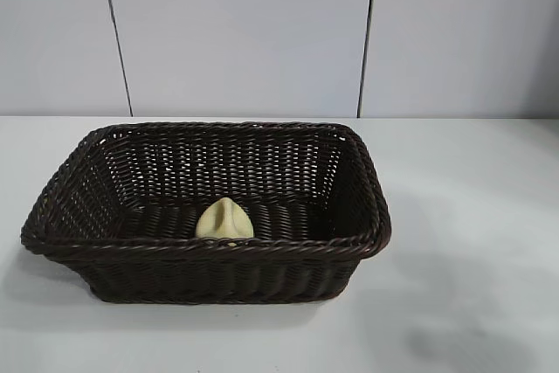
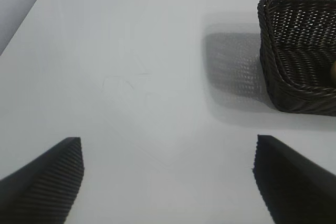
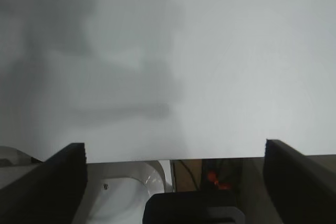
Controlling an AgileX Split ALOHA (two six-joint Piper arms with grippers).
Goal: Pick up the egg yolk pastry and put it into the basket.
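While the egg yolk pastry lay inside the basket, close to its near wall, both arms were away from it. The left gripper hung over the bare table beside the basket with its fingers spread wide and empty. The right gripper stood at the table's edge, also wide open, holding nothing.

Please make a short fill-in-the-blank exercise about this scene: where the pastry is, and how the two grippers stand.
1. The egg yolk pastry lies inside the ____.
2. The left gripper is open and holds ____.
3. The basket stands on a white ____.
4. The right gripper has its fingers ____.

Missing words: basket; nothing; table; open
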